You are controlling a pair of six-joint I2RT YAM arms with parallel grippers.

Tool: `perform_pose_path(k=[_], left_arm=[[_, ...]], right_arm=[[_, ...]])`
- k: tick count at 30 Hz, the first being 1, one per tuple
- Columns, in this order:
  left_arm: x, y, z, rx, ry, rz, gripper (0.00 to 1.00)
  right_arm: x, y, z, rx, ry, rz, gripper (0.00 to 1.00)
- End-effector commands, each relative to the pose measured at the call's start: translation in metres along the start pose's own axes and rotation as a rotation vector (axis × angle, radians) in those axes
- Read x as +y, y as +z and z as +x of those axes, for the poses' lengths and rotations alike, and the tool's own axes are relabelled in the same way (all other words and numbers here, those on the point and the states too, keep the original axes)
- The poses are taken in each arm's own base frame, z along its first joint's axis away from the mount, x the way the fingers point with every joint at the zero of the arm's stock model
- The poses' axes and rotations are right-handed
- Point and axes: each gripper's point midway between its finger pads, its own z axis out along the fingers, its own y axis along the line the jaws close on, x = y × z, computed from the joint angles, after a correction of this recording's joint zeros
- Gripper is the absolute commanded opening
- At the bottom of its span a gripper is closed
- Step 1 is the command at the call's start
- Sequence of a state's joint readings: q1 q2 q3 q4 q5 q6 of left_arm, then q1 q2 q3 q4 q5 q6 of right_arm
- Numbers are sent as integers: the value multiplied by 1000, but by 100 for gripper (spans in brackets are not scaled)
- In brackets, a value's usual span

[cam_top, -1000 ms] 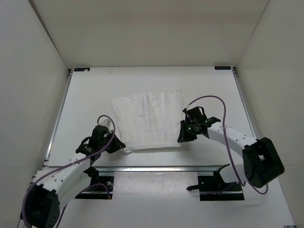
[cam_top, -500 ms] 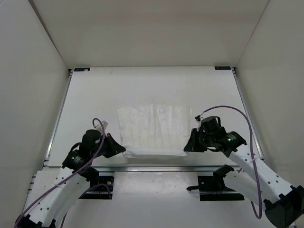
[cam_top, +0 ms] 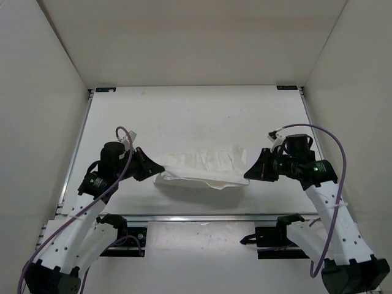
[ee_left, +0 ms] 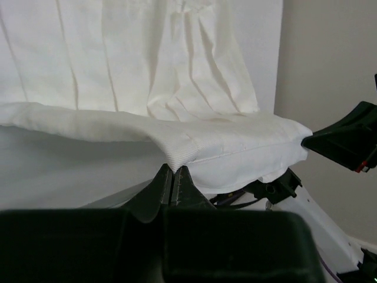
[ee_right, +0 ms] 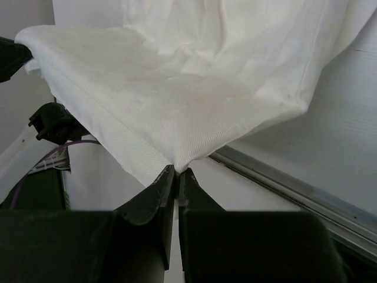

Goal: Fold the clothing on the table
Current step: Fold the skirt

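L gripper (ee_left: 172, 171) + R gripper (ee_right: 177, 171) both clamping near corners of clothing (cam_top: 202, 169), holding edge above table (cam_top: 184, 113) | tip: carrying fwd evenly, keeping taut, aligning hems

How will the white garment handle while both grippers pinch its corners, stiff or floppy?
Likely very floppy: the clothing sags between the left gripper and right gripper and drapes in loose folds. Probably light, since two small pinches hold it up. Its thin weave may slip from so small a bite.
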State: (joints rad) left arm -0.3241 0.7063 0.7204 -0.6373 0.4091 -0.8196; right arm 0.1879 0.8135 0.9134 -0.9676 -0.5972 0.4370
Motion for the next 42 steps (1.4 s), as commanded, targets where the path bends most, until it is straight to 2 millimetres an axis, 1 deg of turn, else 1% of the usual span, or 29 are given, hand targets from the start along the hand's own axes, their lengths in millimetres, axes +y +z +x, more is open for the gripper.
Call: perform_pose_path(k=[1, 2, 3, 6, 7, 8, 10, 11, 12, 13, 14, 15, 17, 19, 20, 21, 24, 25, 27, 29, 30, 31, 32, 34, 36, 37, 39, 40, 42], left_arm=[[29, 13, -20, -88, -18, -87, 0], [28, 15, -26, -110, -15, -78, 0], [36, 16, -29, -121, -36, -96, 0], [48, 24, -34, -129, -55, -135, 0], [52, 28, -39, -141, -56, -147, 0], [56, 32, -42, -138, -64, -152, 1], [62, 39, -52, -162, -84, -167, 4], [70, 45, -54, -162, -101, -180, 5], [79, 50, -59, -175, -123, -202, 4], [81, 53, -64, -187, -128, -200, 4], [88, 57, -64, -176, -147, -213, 4], [91, 61, -70, -187, -150, -217, 5], [98, 68, -78, -197, -154, -243, 6], [100, 74, -88, -208, -146, -252, 5], [106, 77, -91, -208, -158, -261, 5], [105, 81, -94, -203, -161, -255, 0], [95, 88, -102, -182, -137, -223, 0], [90, 89, -109, -186, -129, -221, 0], [82, 89, -110, -174, -100, -218, 0], [75, 86, -112, -178, -88, -200, 0], [74, 85, -109, -171, -95, -189, 0], [69, 83, -107, -171, -93, -174, 0], [71, 83, -97, -145, -95, -177, 0], [66, 76, -88, -141, -82, -169, 0], [68, 72, -73, -117, -81, -172, 0], [67, 68, -67, -119, -78, -164, 0], [74, 63, -48, -96, -86, -180, 0], [71, 58, -44, -107, -82, -169, 0], [75, 47, -31, -116, -81, -171, 0]], right_arm=[[-7, 18, -16, -14, -16, -13, 0], [-8, 26, -24, -16, 14, -28, 0], [-7, 30, -27, -7, 49, -53, 0], [-12, 40, -60, -74, 84, -76, 0], [-12, 42, -62, -67, 96, -85, 0], [-17, 45, -75, -84, 115, -72, 0], [-25, 56, -93, -94, 159, -80, 0], [-28, 64, -95, -68, 182, -93, 0], [-27, 68, -104, -83, 187, -115, 0], [-28, 75, -117, -95, 188, -123, 0], [-34, 85, -117, -62, 228, -115, 0], [-29, 87, -128, -76, 199, -121, 0], [-30, 104, -147, -72, 191, -117, 0], [-32, 115, -164, -85, 173, -121, 0], [-35, 123, -165, -64, 168, -126, 0], [-34, 127, -174, -77, 143, -122, 0], [-39, 130, -186, -81, 103, -58, 0], [-39, 128, -183, -76, 101, -41, 0], [-43, 120, -179, -92, 101, -4, 0], [-38, 109, -160, -84, 95, 20, 0], [-36, 96, -158, -112, 84, 37, 0], [-40, 96, -145, -98, 97, 54, 0], [-41, 91, -128, -81, 106, 62, 0], [-35, 75, -109, -103, 100, 58, 0], [-43, 73, -75, -64, 129, 84, 0], [-39, 66, -70, -84, 115, 72, 0], [-48, 66, -39, -47, 148, 89, 0], [-44, 60, -35, -65, 145, 80, 0], [-47, 54, -13, -51, 159, 89, 0]])
